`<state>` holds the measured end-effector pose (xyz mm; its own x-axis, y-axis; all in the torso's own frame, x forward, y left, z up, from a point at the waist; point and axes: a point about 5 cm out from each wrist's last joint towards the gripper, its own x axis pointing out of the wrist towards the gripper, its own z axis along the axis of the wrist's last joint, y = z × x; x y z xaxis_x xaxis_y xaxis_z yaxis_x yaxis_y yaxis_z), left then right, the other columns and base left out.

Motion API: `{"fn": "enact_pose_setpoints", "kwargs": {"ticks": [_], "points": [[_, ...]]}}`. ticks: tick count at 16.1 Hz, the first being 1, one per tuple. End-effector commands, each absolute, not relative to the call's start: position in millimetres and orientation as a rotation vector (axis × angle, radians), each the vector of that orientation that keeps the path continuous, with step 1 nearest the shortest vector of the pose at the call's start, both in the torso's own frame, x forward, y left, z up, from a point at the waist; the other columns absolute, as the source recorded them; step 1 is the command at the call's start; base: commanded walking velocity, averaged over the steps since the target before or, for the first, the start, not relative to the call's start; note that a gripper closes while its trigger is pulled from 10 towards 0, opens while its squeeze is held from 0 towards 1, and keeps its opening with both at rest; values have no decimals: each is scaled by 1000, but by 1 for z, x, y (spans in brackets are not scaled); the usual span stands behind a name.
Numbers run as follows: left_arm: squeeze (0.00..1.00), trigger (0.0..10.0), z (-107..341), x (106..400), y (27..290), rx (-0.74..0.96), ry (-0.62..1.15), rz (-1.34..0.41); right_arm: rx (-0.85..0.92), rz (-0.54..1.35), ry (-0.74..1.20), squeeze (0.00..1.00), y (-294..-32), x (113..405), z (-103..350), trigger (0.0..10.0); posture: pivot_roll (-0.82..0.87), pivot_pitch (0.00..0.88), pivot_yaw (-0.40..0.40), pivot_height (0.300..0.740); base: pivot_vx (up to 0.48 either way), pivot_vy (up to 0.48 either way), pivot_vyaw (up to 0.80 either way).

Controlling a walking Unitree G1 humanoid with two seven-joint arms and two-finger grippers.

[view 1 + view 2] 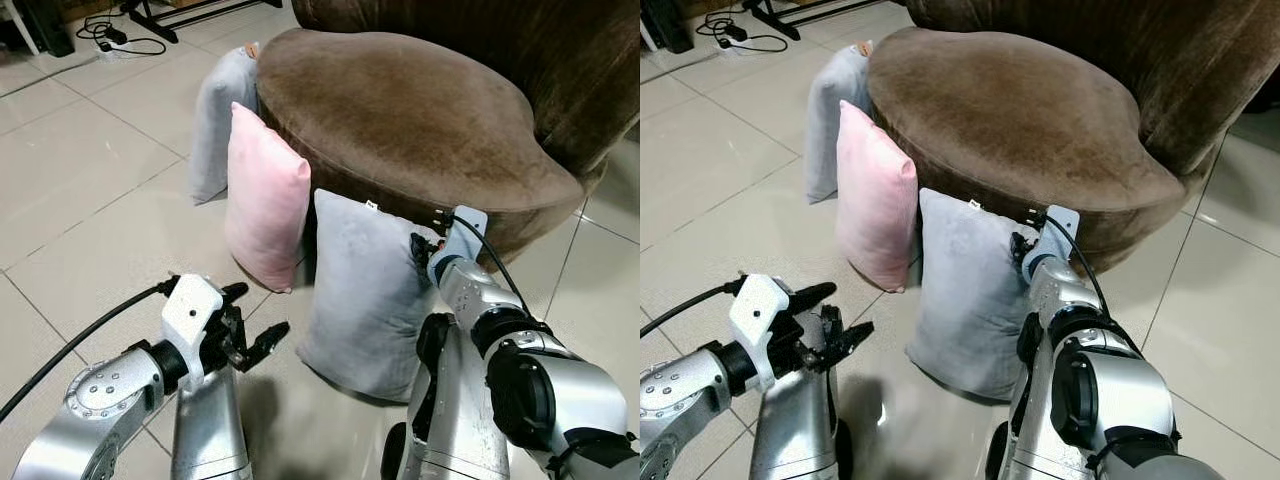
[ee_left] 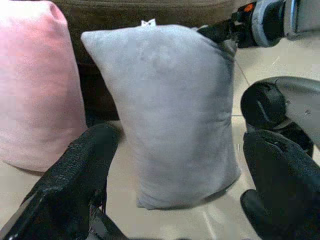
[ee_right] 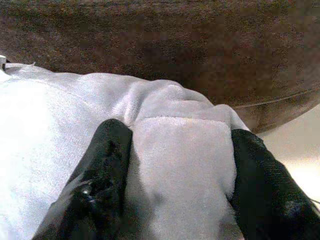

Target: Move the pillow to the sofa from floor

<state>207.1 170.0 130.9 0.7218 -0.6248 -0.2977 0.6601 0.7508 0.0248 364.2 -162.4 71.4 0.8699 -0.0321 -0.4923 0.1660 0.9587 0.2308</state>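
Observation:
A grey pillow (image 1: 365, 295) stands upright on the tiled floor and leans against the front of the brown sofa (image 1: 400, 110). My right gripper (image 1: 418, 250) is at the pillow's top right corner, shut on a fold of the grey fabric (image 3: 180, 145) with a black finger on each side. My left gripper (image 1: 255, 318) hovers low over the floor, a short way left of the pillow. It is open, and the grey pillow (image 2: 170, 110) shows between its two fingers, apart from them.
A pink pillow (image 1: 265, 200) leans on the sofa just left of the grey one, and another grey pillow (image 1: 215, 125) stands farther back. Cables and a plug (image 1: 120, 40) lie on the tiles at far left. Open floor spreads to the left.

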Motion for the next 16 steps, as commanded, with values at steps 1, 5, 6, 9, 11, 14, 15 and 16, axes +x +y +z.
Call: {"fn": "enact_pose_setpoints", "kwargs": {"ticks": [1,5,6,9,11,14,15,16], "points": [[0,10000,130,206,170,130,290,-725,276,-76,572,0,-155,357,60,0,33,91,-25,370,0,0,0],[0,10000,128,206,168,123,291,-721,265,-52,574,0,-151,356,58,0,25,50,-22,370,0,0,0],[0,10000,127,206,167,122,290,-721,263,-50,575,0,-151,356,58,0,23,44,-22,370,0,0,0],[0,10000,124,206,166,120,291,-719,257,-44,573,0,-152,356,58,0,21,14,-21,370,0,0,0],[0,10000,123,206,167,121,291,-715,252,-42,577,0,-153,355,56,0,20,0,-20,370,0,0,0],[0,10000,121,211,172,130,276,-683,251,-23,585,0,-152,350,49,0,19,0,-17,370,0,0,0],[0,10000,121,213,172,130,270,-675,256,-19,583,0,-152,349,48,0,19,0,-17,370,0,0,0],[0,10000,121,216,173,129,259,-661,271,-8,579,0,-152,347,46,0,15,0,-15,370,0,0,0]]}}
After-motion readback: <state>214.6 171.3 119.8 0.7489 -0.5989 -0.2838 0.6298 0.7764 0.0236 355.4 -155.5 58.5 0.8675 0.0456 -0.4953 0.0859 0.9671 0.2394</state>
